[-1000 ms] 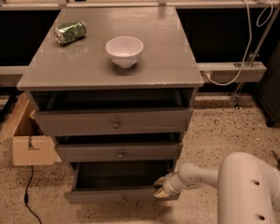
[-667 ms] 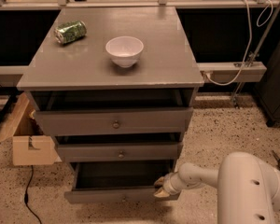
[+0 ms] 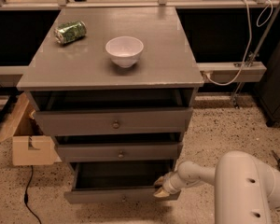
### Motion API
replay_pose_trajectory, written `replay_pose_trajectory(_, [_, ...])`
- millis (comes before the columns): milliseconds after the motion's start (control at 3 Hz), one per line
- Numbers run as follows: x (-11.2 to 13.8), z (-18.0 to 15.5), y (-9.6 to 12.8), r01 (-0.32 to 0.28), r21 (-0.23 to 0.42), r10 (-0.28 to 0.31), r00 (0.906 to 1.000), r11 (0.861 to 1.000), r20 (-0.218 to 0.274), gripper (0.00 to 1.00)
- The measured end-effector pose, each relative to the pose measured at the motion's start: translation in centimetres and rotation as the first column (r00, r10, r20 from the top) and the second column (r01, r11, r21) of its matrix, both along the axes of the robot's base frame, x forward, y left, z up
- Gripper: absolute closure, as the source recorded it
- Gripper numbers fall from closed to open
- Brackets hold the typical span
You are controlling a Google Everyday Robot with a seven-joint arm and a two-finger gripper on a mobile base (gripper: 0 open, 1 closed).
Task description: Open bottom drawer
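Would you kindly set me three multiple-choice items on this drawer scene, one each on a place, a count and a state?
1. Where along the front of the bottom drawer is the gripper?
A. at its left end
B. at its right end
C. at its middle

2. How many drawers does the cabinet have?
A. two
B. four
C. three

3. The bottom drawer is:
A. pulled out, with its interior showing
B. shut flush
C. lying on the floor

Answers:
1 B: the gripper sits at the right end of the front.
2 C: three grey fronts are stacked under the top.
3 A: its dark interior shows behind the front.
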State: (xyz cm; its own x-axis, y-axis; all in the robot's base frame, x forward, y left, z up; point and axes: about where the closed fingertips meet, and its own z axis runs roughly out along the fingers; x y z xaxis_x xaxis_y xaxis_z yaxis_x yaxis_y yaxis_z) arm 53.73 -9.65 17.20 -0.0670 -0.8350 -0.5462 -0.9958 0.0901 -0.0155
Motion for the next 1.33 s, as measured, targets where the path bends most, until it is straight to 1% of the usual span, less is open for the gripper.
replay_pose_trajectory(333, [-1.3, -0.6, 0.4, -0.052, -0.007, 0.052, 0.9976, 0.999, -0.046, 0.05])
replay_pose_trajectory(667, [-3.6, -0.7, 0.5, -0.093, -0.017, 0.091, 0.9921, 0.996, -0.086, 0.00])
replay_pose_trajectory(1000, [-5.3, -0.5, 0.4, -0.109, -0.017, 0.107, 0.9887, 0.994, -0.105, 0.00])
replay_pose_trajectory(1333, [-6.9, -0.3, -0.1, -0.108, -0.013, 0.105, 0.9863, 0.994, -0.127, 0.19])
